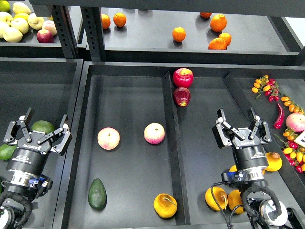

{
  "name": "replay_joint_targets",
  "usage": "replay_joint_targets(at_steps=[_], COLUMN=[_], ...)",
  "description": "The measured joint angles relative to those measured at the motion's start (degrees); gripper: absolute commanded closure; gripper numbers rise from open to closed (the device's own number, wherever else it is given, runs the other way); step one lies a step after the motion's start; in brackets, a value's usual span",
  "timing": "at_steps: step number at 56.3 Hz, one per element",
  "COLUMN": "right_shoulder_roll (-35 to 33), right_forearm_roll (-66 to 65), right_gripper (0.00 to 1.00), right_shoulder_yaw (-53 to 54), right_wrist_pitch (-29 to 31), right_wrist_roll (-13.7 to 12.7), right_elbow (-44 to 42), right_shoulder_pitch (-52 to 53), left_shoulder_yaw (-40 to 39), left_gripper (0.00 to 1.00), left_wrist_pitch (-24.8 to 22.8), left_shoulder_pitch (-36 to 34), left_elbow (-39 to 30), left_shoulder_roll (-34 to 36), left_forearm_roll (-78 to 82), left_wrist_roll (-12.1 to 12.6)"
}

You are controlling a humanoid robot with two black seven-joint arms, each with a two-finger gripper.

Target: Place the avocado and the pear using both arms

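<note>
The dark green avocado [97,193] lies at the front left of the middle tray's left compartment. The golden-yellow pear [165,205] with a brown blotch lies at the front right of the same compartment, against the divider. My left gripper [37,131] is open and empty over the left tray, left of the avocado and apart from it. My right gripper [239,124] is open and empty over the right compartment, right of the pear and apart from it.
Two pink-yellow peaches [108,138] [154,133] lie mid-compartment. Two red apples [183,77] sit at the back by the divider [172,143]. Lighter avocados [43,126] lie near my left gripper. Yellow-orange fruit [215,198] lies by my right arm. Oranges [178,34] sit on the back shelf.
</note>
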Motion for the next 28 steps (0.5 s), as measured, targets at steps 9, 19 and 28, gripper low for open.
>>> replay_joint_targets(at_steps=[9, 19, 28], right_shoulder_roll=[0.00, 0.00, 0.00], right_forearm_roll=[-0.06, -0.08, -0.09], right_gripper=[0.00, 0.00, 0.00], right_shoulder_yaw=[-0.13, -0.15, -0.11], right_wrist_pitch=[0.01, 0.01, 0.16], right_wrist_roll=[0.06, 0.06, 0.11], right_elbow=[0.03, 0.03, 0.03], right_shoulder_pitch=[-0.06, -0.17, -0.40], left_shoulder_yaw=[-0.01, 0.75, 1.53], left_gripper=[0.01, 0.01, 0.00], left_wrist_pitch=[0.00, 0.00, 0.00], left_shoulder_pitch=[0.45, 0.77, 0.85], left_elbow=[0.44, 0.44, 0.24], left_shoulder_roll=[0.00, 0.00, 0.00], left_forearm_roll=[-0.02, -0.17, -0.25], left_wrist_roll=[0.05, 0.05, 0.06])
